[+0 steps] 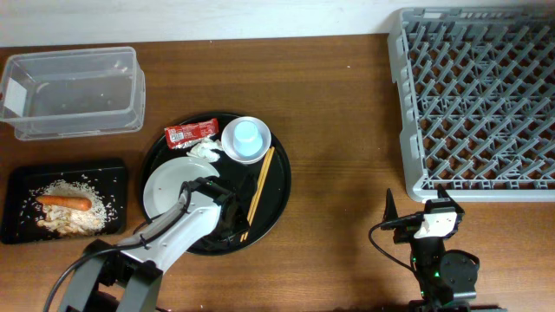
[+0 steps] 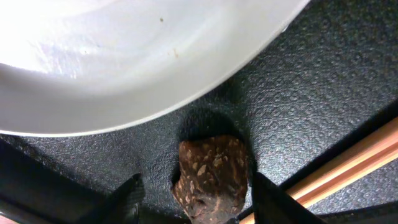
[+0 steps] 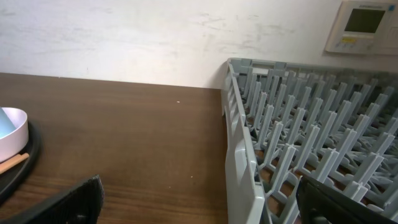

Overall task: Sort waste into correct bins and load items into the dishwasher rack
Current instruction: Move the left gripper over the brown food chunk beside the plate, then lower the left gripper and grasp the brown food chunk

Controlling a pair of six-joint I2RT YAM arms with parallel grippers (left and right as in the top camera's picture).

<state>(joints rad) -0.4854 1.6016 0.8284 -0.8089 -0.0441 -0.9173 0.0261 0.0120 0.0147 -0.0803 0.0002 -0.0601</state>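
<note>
A brown lump (image 2: 211, 177) lies on the round black tray (image 2: 311, 93) beside the white plate (image 2: 124, 56). My left gripper (image 2: 198, 198) is open around the lump; the right finger touches it and the left finger stands apart. In the overhead view the left gripper (image 1: 227, 224) hides the lump. The plate (image 1: 163, 189), a red sachet (image 1: 191, 133), a white tissue (image 1: 205, 149) and a white dish (image 1: 234, 151) holding the blue cup (image 1: 249, 134) sit on the round tray. My right gripper (image 1: 425, 221) is open and empty, near the grey rack (image 1: 477, 95).
The clear tub (image 1: 74, 91) stands at the back left. The shallow black tray (image 1: 17, 186) at the left holds rice (image 1: 74, 218) and a carrot (image 1: 65, 202). Wooden chopsticks (image 1: 260, 186) lie on the round tray (image 1: 277, 191), close to my left gripper. The rack's near wall (image 3: 239, 155) is just ahead of the right gripper (image 3: 208, 205).
</note>
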